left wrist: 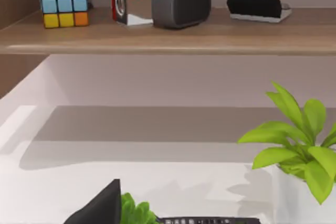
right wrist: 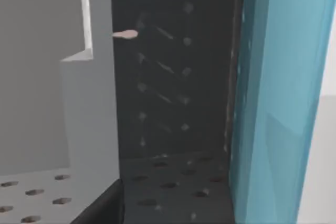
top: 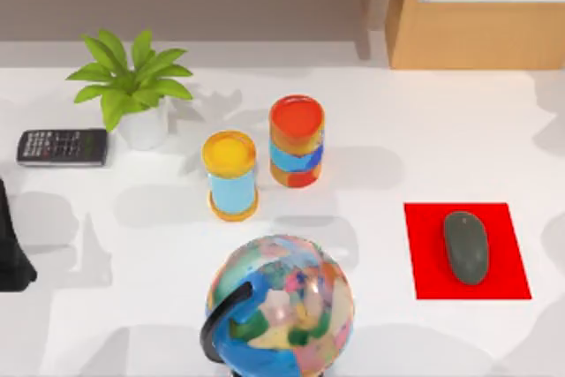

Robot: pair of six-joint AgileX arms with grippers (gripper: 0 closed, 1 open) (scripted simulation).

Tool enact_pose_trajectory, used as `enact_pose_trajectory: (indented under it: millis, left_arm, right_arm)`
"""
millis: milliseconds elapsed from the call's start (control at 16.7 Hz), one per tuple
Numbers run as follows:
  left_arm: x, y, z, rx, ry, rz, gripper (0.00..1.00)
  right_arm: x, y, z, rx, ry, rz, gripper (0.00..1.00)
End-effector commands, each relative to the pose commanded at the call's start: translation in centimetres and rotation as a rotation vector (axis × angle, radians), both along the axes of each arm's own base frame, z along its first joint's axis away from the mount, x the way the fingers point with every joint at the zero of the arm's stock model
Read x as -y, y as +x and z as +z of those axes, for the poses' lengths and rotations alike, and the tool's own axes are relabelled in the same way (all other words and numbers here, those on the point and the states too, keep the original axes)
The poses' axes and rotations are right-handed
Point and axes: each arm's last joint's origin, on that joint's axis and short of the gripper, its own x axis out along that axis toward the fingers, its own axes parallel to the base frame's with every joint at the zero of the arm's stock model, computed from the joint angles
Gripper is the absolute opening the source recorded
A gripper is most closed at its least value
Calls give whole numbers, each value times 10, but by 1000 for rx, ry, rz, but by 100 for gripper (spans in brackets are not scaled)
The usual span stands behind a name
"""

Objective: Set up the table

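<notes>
The white table [top: 380,165] spans the top view, with a wooden drawer cabinet [top: 481,11] beyond its far right corner. The left arm [top: 11,249] sits low at the table's left edge, only a dark part of it reaching in over the surface. Its wrist camera looks across the tabletop toward a wooden shelf [left wrist: 173,38], so the arm is held low and roughly level. Whether its fingers are spread or closed cannot be told.

Near the far left corner stand a potted plant [top: 132,90] and, just beside it at the left edge, a remote control. Toward the middle are a yellow-topped cylinder [top: 230,174] and a red-topped cylinder [top: 297,140], close together but apart. A globe [top: 282,306] stands at the near edge. Toward the right edge, a computer mouse [top: 465,246] lies on a red mat [top: 428,253].

On the shelf sit a puzzle cube [left wrist: 63,2], a speaker [left wrist: 181,4] and a stapler [left wrist: 258,8].
</notes>
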Motion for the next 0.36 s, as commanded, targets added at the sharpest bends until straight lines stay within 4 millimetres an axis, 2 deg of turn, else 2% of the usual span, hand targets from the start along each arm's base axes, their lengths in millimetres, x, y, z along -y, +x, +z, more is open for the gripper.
enact_pose_trajectory:
  millis: [240, 360]
  left_arm:
    - [0, 0, 0, 0, 0, 0, 100]
    - [0, 0, 0, 0, 0, 0, 100]
  right_arm:
    - [0, -30, -3, -6, 5, -5, 100]
    - [1, -35, -7, -16, 13, -8, 100]
